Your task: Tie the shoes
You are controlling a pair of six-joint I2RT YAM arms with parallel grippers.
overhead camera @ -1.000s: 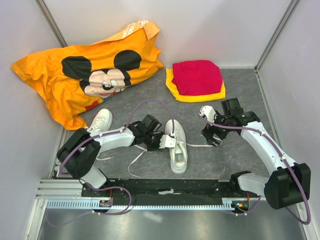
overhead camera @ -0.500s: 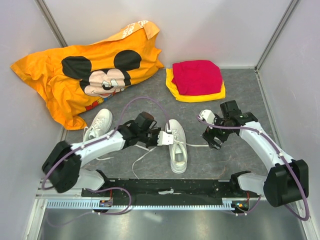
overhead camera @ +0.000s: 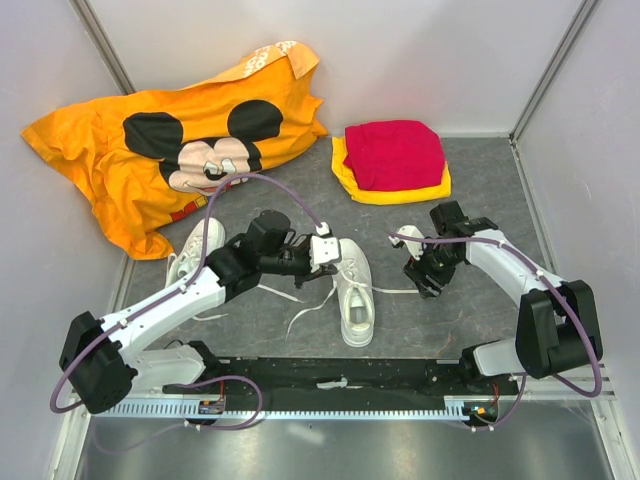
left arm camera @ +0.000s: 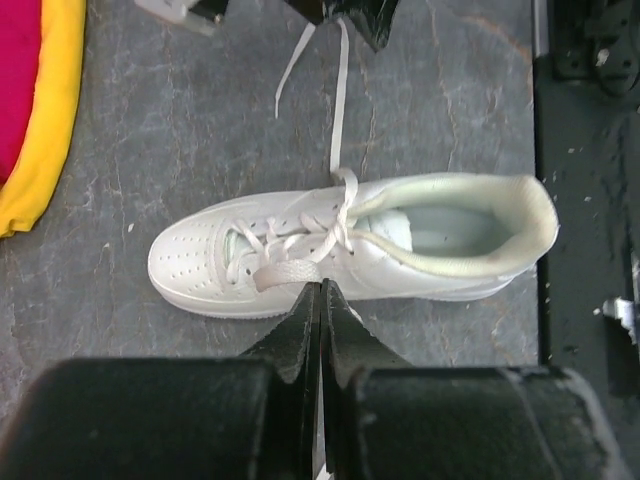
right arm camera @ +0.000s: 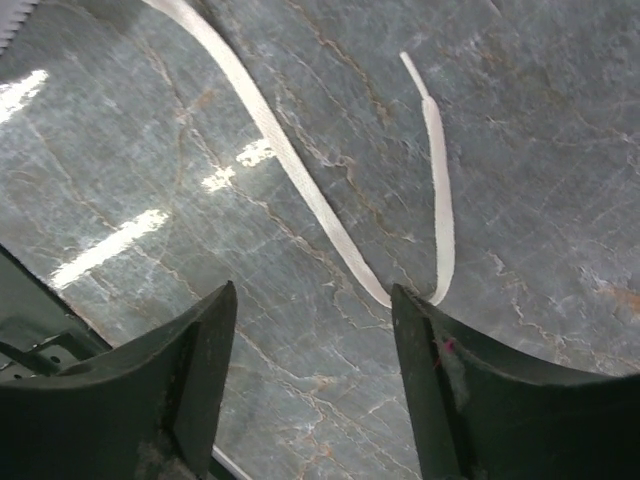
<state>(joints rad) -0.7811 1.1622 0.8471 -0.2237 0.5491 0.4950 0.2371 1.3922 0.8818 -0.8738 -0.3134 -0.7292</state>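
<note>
The step in hand is gathering the two lace ends of the shoe (left arm camera: 200,265) that lies on the table (right arm camera: 520,150) between the arms, toe pointing away from the bases. The second shoe (overhead camera: 197,245) sits untouched to the left, beside the shirt (overhead camera: 150,140). The left pincer (left arm camera: 320,292) is pressed together on the lace (left arm camera: 287,272) at the shoe's left side, and a loose length hangs from it toward the near edge. The right pincer (right arm camera: 312,300) hovers with fingers apart over the free lace (right arm camera: 300,190), whose bend lies under one fingertip on the table, not yet gripped as far as the wrist view shows. Next, I judge, the right pincer needs to drop and close squarely on that flat strip (it is thin and lies flush, so it could slip out). Then both ends can be drawn taut and crossed. Compared with a second ago, the left pincer has gone from partly open to closed and has moved from the shoe's near flank toward its toe side — taking the lace with it. The right fingers have begun to narrow, while that pincer stays over the same lace end.
</note>
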